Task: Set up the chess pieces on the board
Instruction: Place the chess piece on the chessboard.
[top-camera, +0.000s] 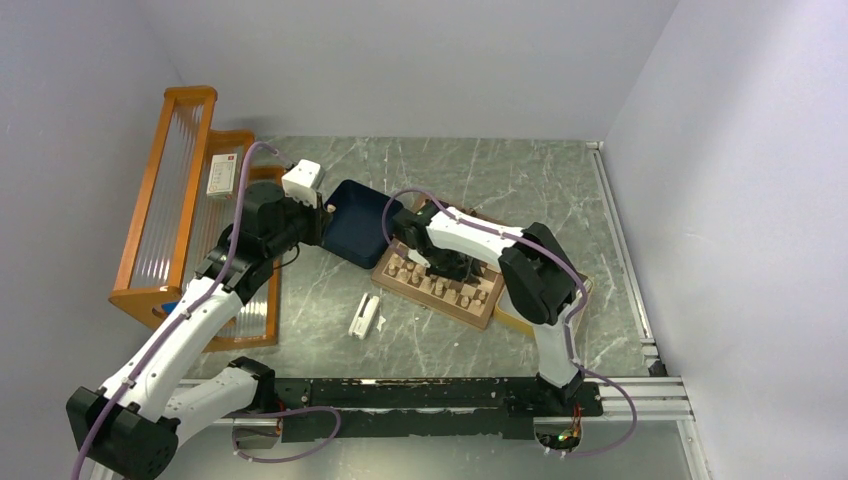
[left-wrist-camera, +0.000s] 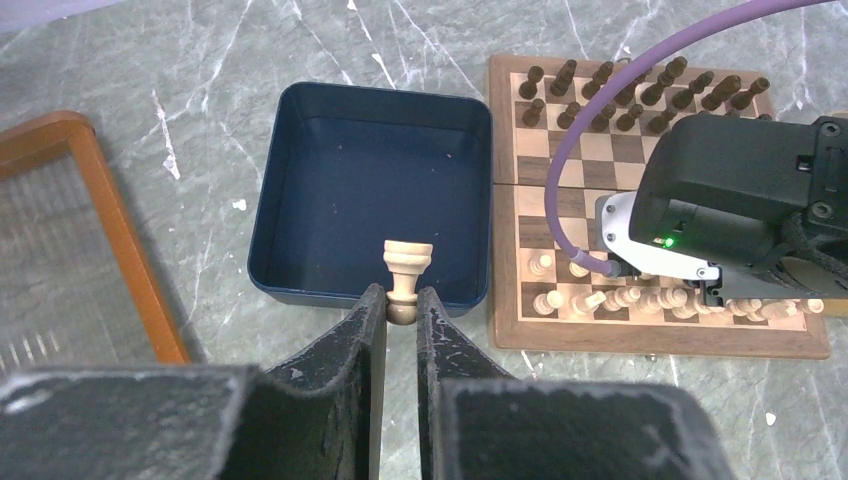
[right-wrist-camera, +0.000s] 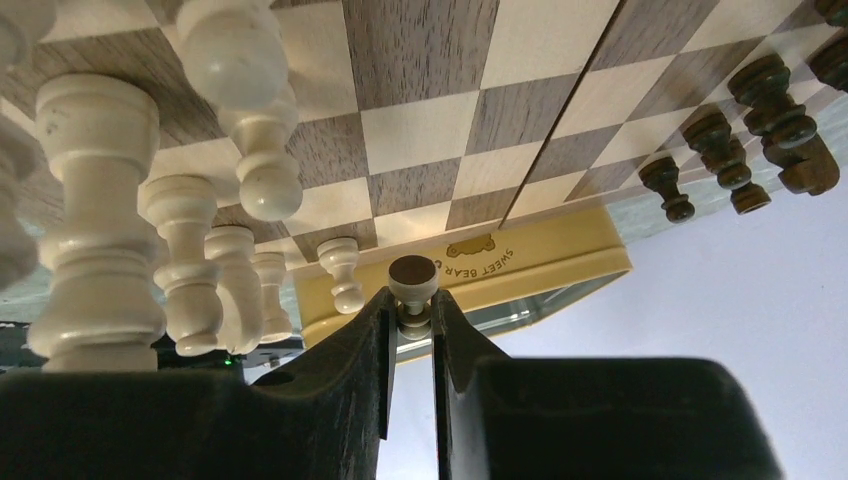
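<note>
Held a pale tan pawn (left-wrist-camera: 408, 268) by its head in the clenched left pincer (left-wrist-camera: 400, 300), its wide base showing, just above the near rim of the dark blue tray (left-wrist-camera: 270, 190) on the marbled bench (left-wrist-camera: 200, 80). Beyond, to the right, opened the right pincer (right-wrist-camera: 411, 305) around a small pale piece (right-wrist-camera: 412, 280) low over the board (left-wrist-camera: 610, 150), among the pale tan pieces (left-wrist-camera: 600, 298) crowding its near rows. Farthest off, found the dark brown pieces (left-wrist-camera: 600, 90) standing in two rows along the checkered board's far edge.
</note>
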